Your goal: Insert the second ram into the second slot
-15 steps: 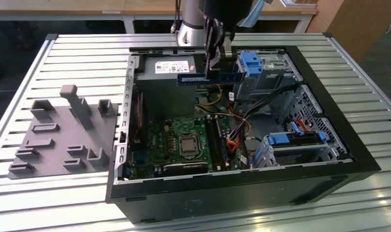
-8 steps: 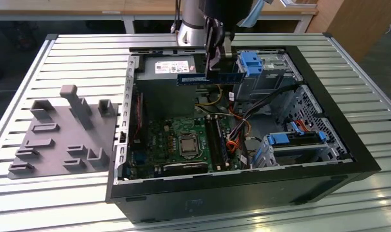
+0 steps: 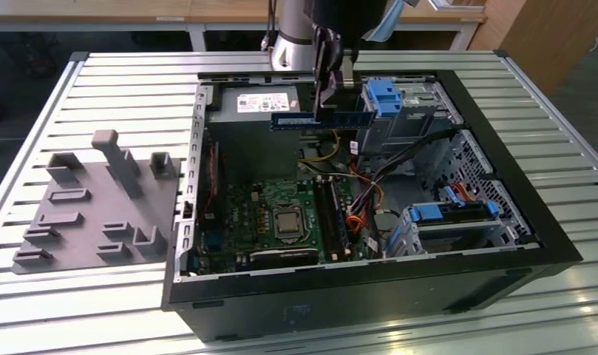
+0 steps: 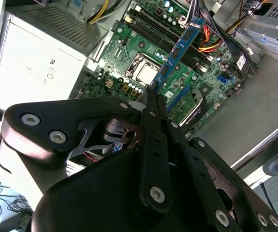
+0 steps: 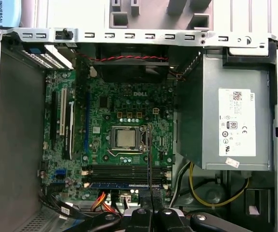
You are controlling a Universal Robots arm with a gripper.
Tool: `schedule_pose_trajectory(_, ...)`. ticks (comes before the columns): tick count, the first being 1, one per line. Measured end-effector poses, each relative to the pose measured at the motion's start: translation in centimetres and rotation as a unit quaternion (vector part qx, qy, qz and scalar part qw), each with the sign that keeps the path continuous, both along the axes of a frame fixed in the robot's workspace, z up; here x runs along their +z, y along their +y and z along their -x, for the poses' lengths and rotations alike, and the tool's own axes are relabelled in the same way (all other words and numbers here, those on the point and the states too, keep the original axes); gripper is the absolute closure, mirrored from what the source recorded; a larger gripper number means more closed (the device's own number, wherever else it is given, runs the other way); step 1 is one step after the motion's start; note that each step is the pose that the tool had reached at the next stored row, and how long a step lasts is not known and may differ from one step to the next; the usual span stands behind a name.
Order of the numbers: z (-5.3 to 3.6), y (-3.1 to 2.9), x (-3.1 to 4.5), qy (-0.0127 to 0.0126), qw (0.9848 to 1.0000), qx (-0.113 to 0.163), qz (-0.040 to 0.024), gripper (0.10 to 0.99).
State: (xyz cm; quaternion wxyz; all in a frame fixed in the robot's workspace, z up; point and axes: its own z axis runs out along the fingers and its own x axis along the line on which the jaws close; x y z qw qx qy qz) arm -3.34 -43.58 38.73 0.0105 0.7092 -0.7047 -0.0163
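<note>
One hand [image 4: 151, 94]: clamped on ram [image 4: 181, 43], we see.
Ram height: over motherboard [image 5: 129, 104], we reckon to clear case [image 3: 520, 185] walls.

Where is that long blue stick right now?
In the exterior view, the long, thin blue circuit-board stick is pinched in the robot's hand above the open black computer case, by the grey power supply box and the blue plastic latch.

The second ram [image 3: 296, 120] is blue with dark chips. The motherboard [image 3: 245, 203] is green, the computer case [image 3: 378, 296] black, and its drive-bay latches [image 3: 383, 96] bright blue. The bench [image 3: 131, 81] is silver with parallel ribbed stripes, and the end effector [image 4: 151, 99] is black.
</note>
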Motion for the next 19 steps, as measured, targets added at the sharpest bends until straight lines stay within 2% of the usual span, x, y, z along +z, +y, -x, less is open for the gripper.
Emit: schedule_pose_trajectory(19,0.00,-0.03,0.00,0.0000,0.9999,-0.015,0.0001,0.969)
